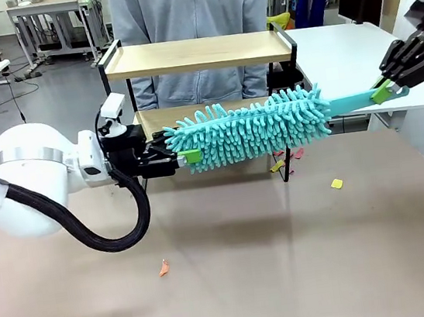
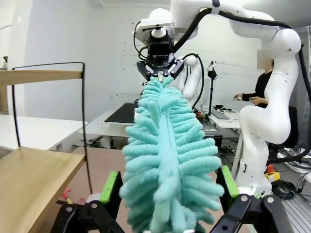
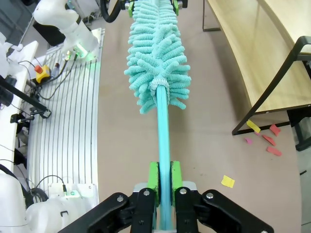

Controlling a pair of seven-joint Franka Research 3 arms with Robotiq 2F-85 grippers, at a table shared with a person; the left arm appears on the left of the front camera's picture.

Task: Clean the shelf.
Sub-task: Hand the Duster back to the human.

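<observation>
A: Holding the teal duster by its flat handle, the right gripper is clamped tight; in its wrist view the green pads press both sides of the handle.

B: And the left gripper?

A: Jaws spread wide. Its wrist view has the fluffy head sitting between the two green pads; I cannot tell whether they touch the fibres.

B: Shelf position?

A: The shelf stands at the far edge of the bench, roughly mid-width, with a person in a grey top right behind it. The duster hangs level in front of the lower board, above the bench surface.

B: Debris?

A: Red and yellow paper scraps lie by the shelf's near right leg. One yellow scrap lies farther right, one orange scrap toward the near left. Top board looks bare.
</observation>
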